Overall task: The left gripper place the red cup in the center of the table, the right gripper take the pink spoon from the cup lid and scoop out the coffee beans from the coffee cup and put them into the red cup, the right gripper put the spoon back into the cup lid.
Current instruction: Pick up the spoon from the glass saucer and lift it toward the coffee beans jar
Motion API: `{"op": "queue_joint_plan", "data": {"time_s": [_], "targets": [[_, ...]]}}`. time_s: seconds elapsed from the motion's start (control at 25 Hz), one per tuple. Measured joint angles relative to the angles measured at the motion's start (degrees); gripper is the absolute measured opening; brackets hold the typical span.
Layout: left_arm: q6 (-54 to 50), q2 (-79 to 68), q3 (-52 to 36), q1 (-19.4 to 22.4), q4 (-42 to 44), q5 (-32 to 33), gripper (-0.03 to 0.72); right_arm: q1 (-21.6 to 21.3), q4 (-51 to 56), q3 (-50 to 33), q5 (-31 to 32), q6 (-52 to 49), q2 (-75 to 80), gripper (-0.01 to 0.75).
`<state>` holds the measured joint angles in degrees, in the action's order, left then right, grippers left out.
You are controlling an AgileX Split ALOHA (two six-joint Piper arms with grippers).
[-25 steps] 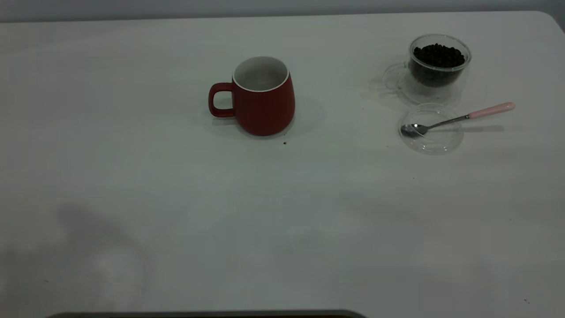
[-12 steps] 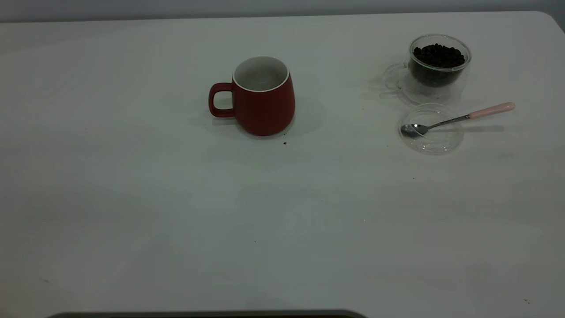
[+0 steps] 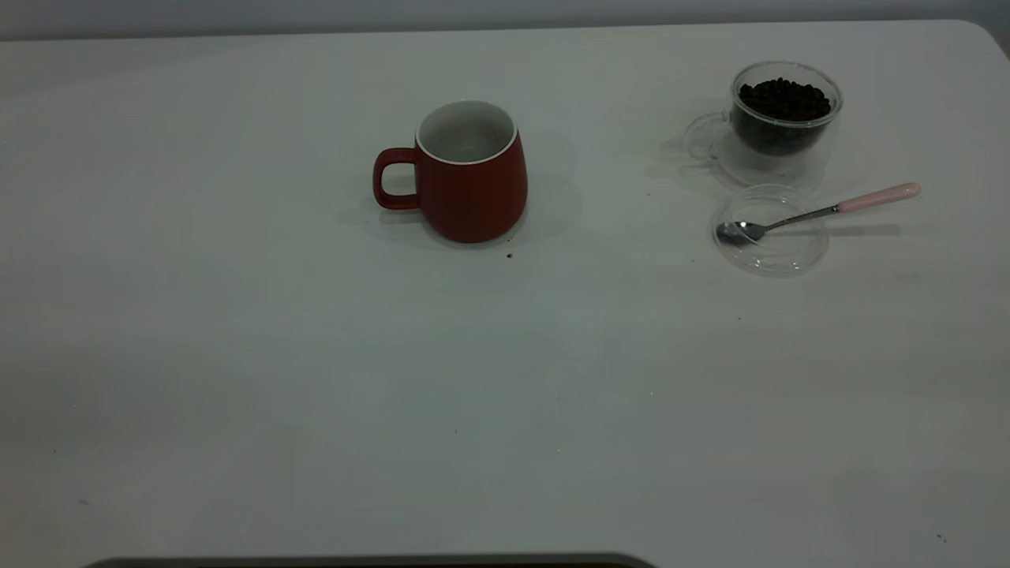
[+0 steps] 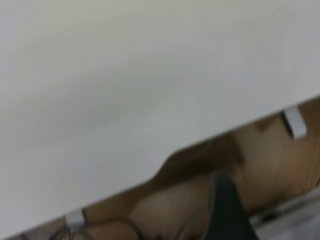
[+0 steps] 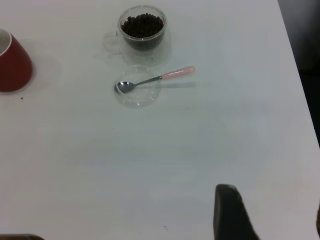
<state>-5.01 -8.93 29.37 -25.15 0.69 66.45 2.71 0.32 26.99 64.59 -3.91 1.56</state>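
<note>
Right gripper (image 5: 270, 215): only one dark finger shows, near table's (image 3: 237, 355) right edge, can't tell how wide it's open, holds nothing seen. Left gripper (image 4: 227, 210): beyond table edge, can't tell either. Red cup (image 3: 467, 173) upright mid-table twd far edge; pink spoon (image 3: 813, 211) w/ bowl in cup lid (image 3: 771, 230), by coffee cup (image 3: 777, 118) of coffee beans (image 3: 783, 99), far right corner
</note>
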Motion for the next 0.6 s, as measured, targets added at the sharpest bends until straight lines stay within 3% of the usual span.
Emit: {"op": "queue_joint_plan", "data": {"time_s": [0.16,0.44,0.6], "targets": [[0.0,6.1,0.0,3.1,0.0,0.0,0.505,0.0,0.0,0.0,0.0,0.0,0.0,0.442],[-0.1,10.0,0.0,19.5,0.0,0.2,0.505,0.0,0.0,0.0,0.0,0.0,0.0,0.442],[-0.1,10.0,0.0,24.0,0.0,0.2,0.505,0.0,0.0,0.0,0.0,0.0,0.0,0.442]]}}
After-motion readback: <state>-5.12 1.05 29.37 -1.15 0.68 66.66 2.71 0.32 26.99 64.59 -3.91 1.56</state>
